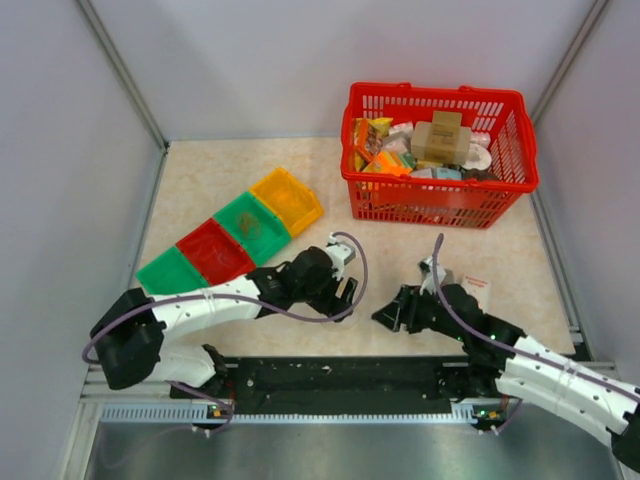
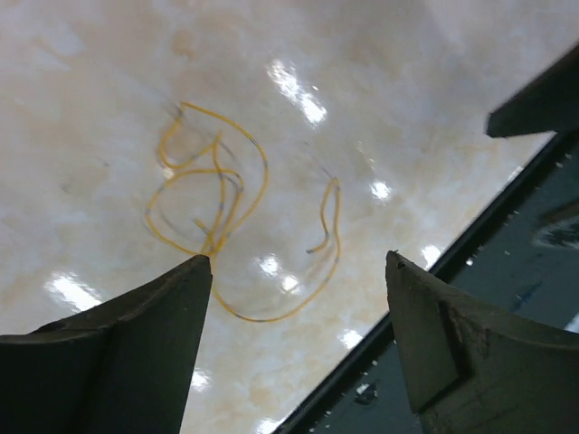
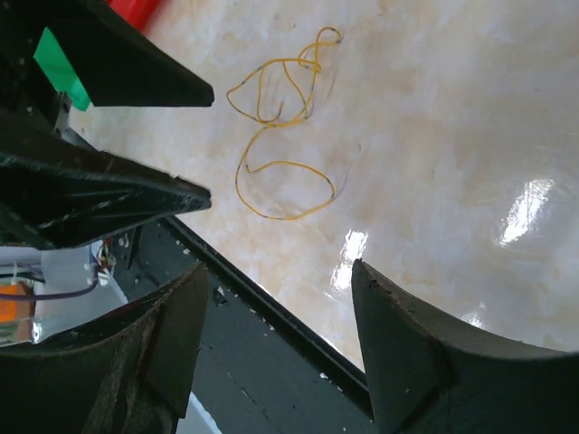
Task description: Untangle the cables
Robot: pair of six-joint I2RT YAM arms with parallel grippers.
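Note:
The cables (image 2: 215,237) are a small loose tangle of very thin yellow-orange wire loops lying flat on the beige table. In the left wrist view they lie just beyond my open left gripper (image 2: 298,264), untouched. In the right wrist view the cables (image 3: 262,123) lie beyond my open right gripper (image 3: 276,271), with the left gripper's dark fingers (image 3: 136,194) beside them at the left. In the top view the left gripper (image 1: 346,290) and right gripper (image 1: 386,318) face each other low over the table's near middle. The wires are too thin to make out there.
A red basket (image 1: 437,195) full of packaged items stands at the back right. A row of colour bins, orange (image 1: 287,200), green (image 1: 252,225), red (image 1: 215,250) and green (image 1: 172,272), lies at the left. A white card (image 1: 477,288) lies at the right. The black base rail (image 1: 340,380) runs along the near edge.

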